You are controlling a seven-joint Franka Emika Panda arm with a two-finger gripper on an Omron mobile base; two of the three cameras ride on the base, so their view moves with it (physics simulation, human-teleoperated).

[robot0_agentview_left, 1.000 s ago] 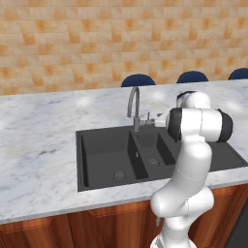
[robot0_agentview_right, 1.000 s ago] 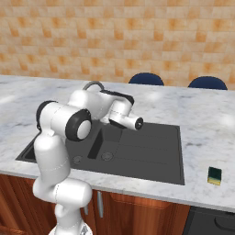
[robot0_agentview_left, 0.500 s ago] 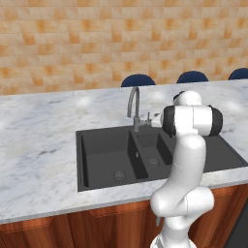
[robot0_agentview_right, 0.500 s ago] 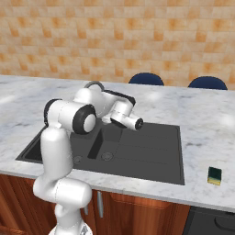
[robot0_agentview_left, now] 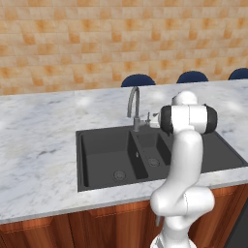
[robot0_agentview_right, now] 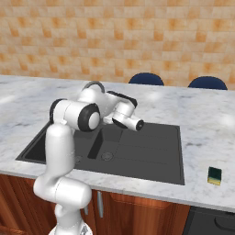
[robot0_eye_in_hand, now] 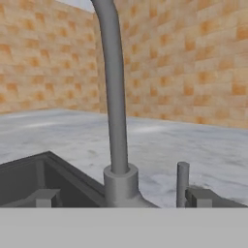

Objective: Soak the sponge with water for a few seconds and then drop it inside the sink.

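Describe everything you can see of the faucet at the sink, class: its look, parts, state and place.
The faucet is dull grey, metallic-looking, with a tall thin neck that curves over at the top into a hook. It stands upright on a round collar at the back rim of the black sink, near the divider between the basins. A small upright lever post stands beside its base. No water runs.

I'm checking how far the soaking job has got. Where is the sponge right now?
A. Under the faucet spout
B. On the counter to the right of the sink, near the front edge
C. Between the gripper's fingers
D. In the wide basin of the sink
B: the sponge lies on the marble counter just right of the black sink, untouched.
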